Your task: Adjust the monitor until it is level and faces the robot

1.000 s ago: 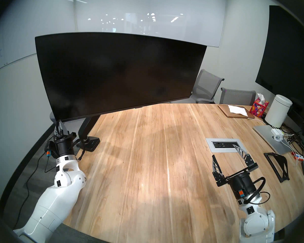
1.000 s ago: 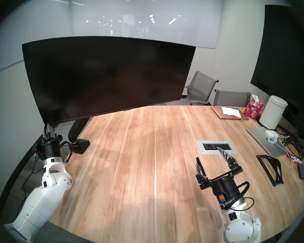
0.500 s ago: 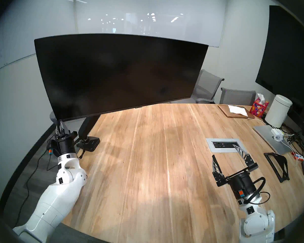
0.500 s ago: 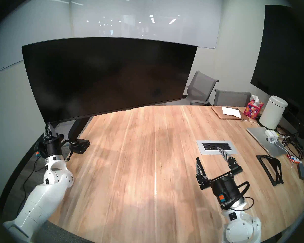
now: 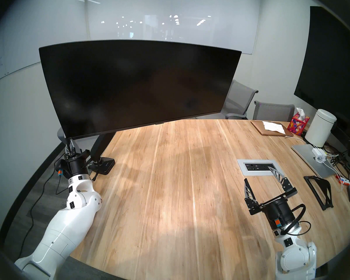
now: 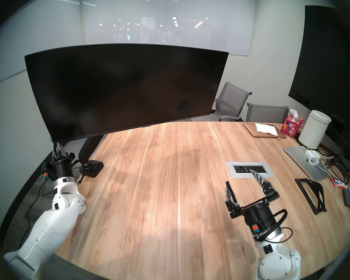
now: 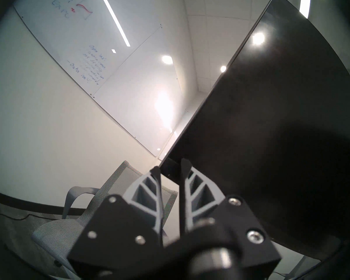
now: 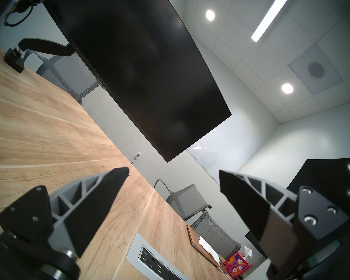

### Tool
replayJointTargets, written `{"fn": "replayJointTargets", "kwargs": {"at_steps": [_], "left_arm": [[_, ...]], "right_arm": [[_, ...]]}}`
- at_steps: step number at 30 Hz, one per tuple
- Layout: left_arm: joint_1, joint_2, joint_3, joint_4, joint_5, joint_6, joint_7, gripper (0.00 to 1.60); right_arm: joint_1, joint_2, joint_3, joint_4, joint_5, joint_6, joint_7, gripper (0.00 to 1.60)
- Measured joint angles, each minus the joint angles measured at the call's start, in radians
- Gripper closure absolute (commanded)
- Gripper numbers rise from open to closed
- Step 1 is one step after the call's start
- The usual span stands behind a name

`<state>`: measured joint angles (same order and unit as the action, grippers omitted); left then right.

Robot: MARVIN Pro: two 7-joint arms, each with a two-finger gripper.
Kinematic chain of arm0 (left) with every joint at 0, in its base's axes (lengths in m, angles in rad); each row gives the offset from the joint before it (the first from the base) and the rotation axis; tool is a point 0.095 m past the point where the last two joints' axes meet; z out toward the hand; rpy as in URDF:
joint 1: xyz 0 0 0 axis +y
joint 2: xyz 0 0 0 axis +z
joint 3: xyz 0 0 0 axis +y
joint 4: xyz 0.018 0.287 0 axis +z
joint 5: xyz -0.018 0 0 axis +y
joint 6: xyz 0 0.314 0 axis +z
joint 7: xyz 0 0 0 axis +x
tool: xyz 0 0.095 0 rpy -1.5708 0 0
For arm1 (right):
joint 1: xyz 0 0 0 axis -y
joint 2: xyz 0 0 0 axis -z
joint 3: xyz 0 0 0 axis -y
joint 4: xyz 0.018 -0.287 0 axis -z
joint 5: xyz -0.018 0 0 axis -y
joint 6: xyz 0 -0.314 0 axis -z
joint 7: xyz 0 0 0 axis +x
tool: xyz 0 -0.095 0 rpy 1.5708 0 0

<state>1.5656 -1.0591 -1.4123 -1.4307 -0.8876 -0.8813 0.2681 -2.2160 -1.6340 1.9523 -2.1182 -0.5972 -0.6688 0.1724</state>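
Wood table (image 5: 180, 182); grey mesh chairs (image 5: 274, 110) behind. Whiteboards (image 5: 170, 21) on pale walls. Recessed ceiling lights (image 8: 287, 88), linear strip (image 8: 271, 15). Dark floor (image 5: 38, 182).

Tilted monitor (image 6: 125, 89), left hand (image 6: 57, 146) gripping its lower corner, right hand (image 6: 241, 178) spread

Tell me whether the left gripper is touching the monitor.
Touching. The left wrist view shows the left gripper closed on the monitor at its lower corner, one finger on each face.
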Motion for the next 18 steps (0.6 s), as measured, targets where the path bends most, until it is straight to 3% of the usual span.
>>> {"fn": "replayJointTargets", "kwargs": {"at_steps": [18], "left_arm": [[-0.078, -0.001, 0.011, 0.069, 0.002, 0.017, 0.024, 1.60]], "right_arm": [[0.000, 0.000, 0.000, 0.000, 0.000, 0.000, 0.000, 0.00]]}}
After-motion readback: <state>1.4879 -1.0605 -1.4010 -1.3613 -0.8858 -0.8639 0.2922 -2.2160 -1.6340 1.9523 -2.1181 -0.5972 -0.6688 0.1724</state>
